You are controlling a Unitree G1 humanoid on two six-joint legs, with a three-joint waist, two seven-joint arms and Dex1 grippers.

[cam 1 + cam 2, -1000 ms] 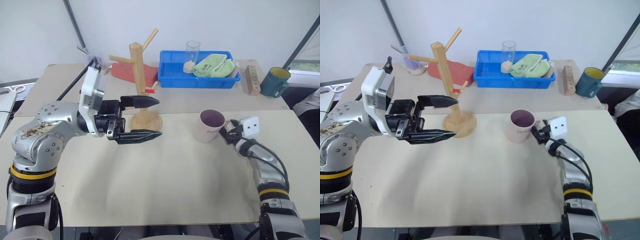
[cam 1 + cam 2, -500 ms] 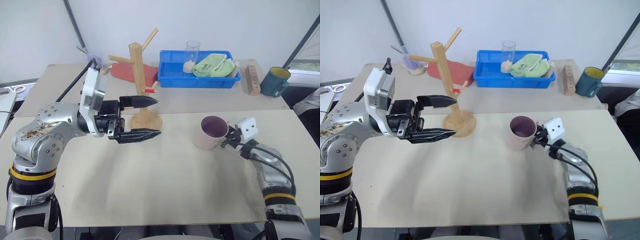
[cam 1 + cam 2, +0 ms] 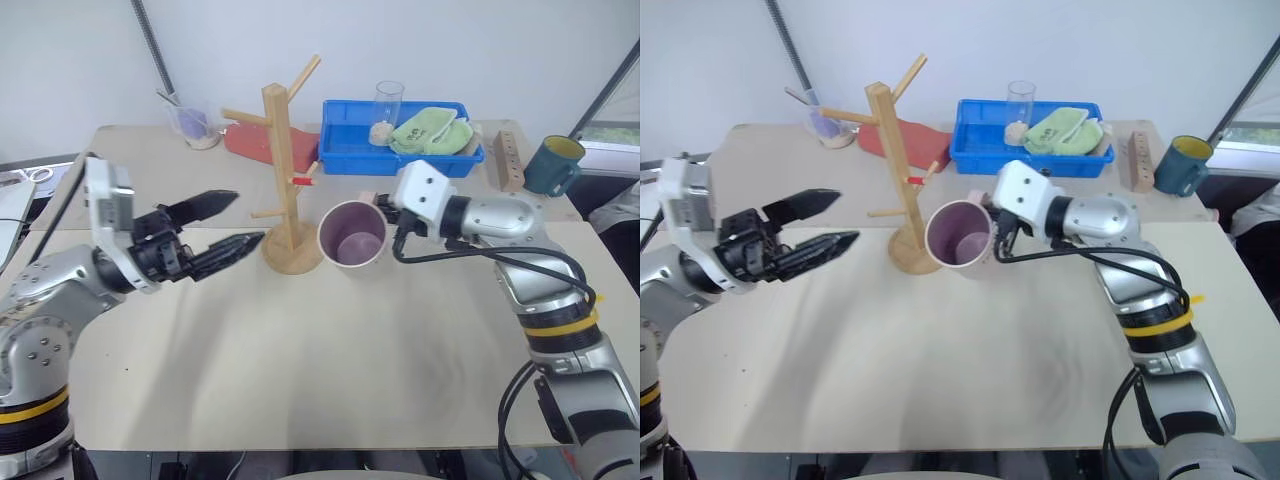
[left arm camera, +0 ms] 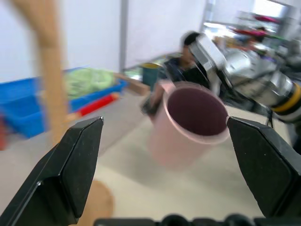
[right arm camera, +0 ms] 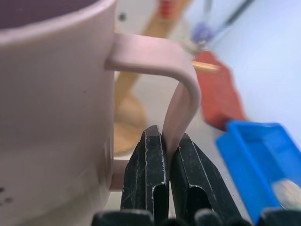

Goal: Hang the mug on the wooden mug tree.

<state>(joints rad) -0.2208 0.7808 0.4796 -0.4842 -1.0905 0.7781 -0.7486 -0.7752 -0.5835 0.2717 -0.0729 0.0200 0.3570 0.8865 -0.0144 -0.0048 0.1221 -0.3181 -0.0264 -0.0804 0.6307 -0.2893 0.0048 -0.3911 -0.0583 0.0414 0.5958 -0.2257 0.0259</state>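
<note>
Lifted leftward, the mug (image 3: 351, 235) hangs handle-pinched in right gripper (image 5: 168, 155).

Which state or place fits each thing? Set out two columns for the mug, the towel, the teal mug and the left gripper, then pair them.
1 mug
2 towel
3 teal mug
4 left gripper

a open, holding nothing
b in the blue tray
c held by its handle in the right gripper, beside the mug tree
d at the table's far right

Pairs: 1-c, 2-b, 3-d, 4-a
</note>
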